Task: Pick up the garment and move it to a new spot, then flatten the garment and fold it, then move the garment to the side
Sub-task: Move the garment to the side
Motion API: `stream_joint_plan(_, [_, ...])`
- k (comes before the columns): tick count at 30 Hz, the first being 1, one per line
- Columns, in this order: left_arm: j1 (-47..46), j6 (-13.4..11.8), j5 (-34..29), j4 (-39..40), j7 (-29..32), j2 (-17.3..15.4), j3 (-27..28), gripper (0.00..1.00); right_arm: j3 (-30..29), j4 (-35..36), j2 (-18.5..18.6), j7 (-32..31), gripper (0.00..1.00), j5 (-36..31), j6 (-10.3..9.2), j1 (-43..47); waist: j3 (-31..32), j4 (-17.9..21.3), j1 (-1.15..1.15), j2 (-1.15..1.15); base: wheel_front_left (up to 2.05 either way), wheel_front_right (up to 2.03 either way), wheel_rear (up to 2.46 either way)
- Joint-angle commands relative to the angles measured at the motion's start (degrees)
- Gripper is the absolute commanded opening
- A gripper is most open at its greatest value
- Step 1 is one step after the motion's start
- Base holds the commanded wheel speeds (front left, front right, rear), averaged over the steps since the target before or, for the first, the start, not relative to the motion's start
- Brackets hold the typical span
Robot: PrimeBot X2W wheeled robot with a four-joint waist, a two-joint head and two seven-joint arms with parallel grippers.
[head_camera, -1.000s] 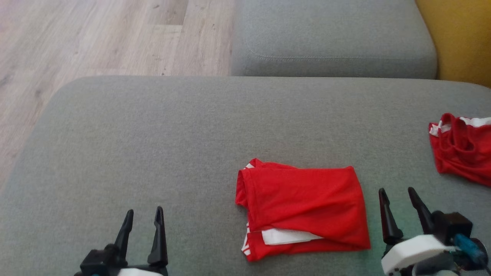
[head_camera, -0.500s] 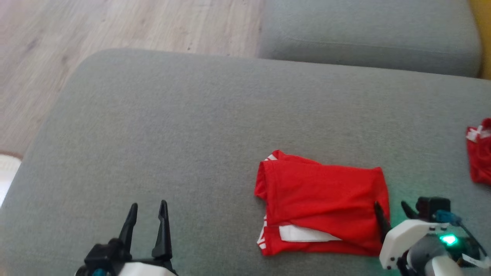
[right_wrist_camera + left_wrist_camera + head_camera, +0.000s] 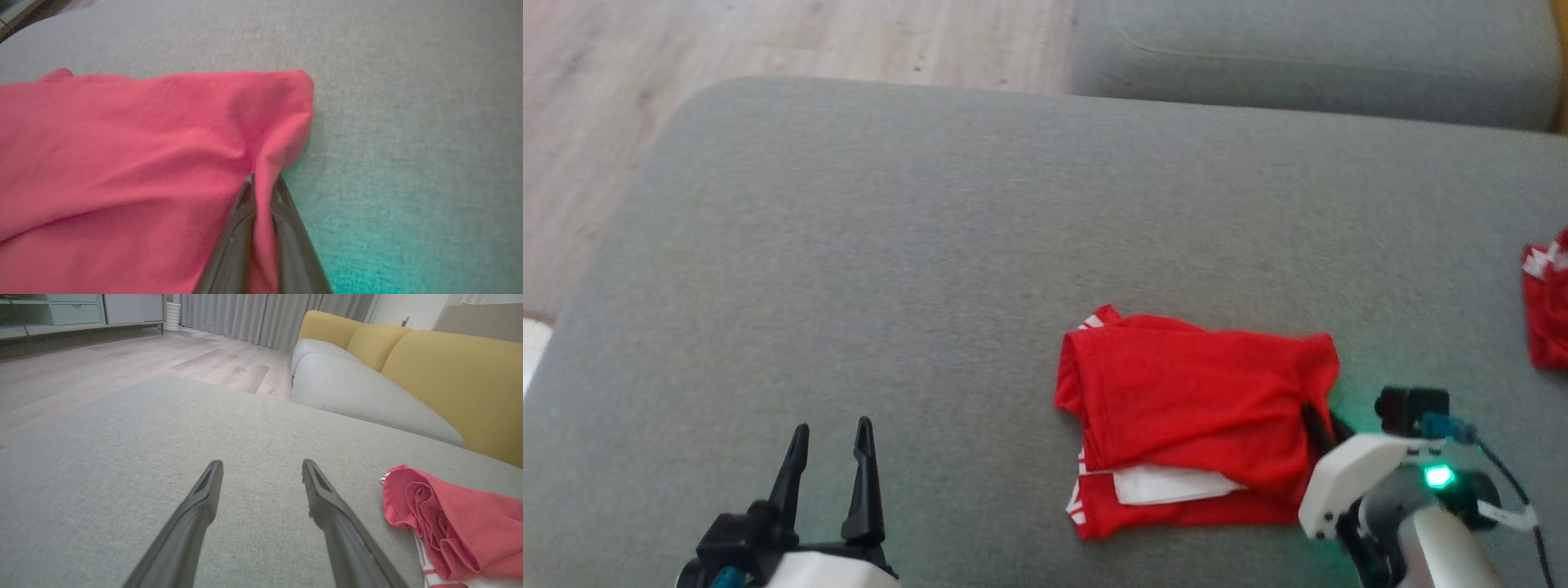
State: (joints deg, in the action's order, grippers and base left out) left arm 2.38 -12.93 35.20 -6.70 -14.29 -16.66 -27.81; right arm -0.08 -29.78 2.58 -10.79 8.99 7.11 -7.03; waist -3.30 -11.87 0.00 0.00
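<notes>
On the grey sofa cushion (image 3: 931,245) the folded red garment (image 3: 1192,400) is laid, a thin tuck of its right edge clamped in the right claw (image 3: 263,181). Were it dragged by that tuck alone, the folds could be pulled open, no support being given by the left claw (image 3: 832,426), spread apart well aside.

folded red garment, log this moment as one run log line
folded red garment: lying on grey cushion | right pincer: shut on its right edge | left pincer: open, empty
</notes>
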Motion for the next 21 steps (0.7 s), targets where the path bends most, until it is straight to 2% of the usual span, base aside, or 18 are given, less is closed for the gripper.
stream_joint_plan(1, [-3.07,0.15,-0.64,1.70,-0.70,0.04,2.17,1.00,1.23,1.11,0.30,1.14,0.00,-0.17,0.37,-3.30,-0.61,1.74,0.00,0.00,0.00,0.00,0.00])
stream_joint_plan(6, [-2.97,0.28,-1.26,2.34,-0.70,0.19,2.86,1.00,-0.72,2.15,0.30,4.15,0.00,-1.52,0.37,-7.67,-2.22,8.31,0.00,0.00,0.00,0.00,0.00])
stream_joint_plan(8, [-3.36,0.54,-1.53,2.81,-0.70,0.50,3.03,1.00,-3.07,4.04,0.30,5.30,0.00,-3.19,0.37,-9.18,-3.46,13.10,0.00,0.00,0.00,0.00,0.00])
stream_joint_plan(15, [-5.75,1.02,-2.55,3.25,-0.63,0.30,3.19,1.00,-6.69,9.14,0.30,5.46,0.00,-5.88,0.37,-10.25,-6.59,24.69,0.00,0.00,0.00,0.00,0.00])
stream_joint_plan(21, [-8.55,1.80,-3.14,3.22,0.15,0.28,2.25,1.00,-5.78,11.48,0.30,5.10,0.00,-5.10,0.37,-10.84,-8.22,30.60,0.00,0.00,0.00,0.00,0.00])
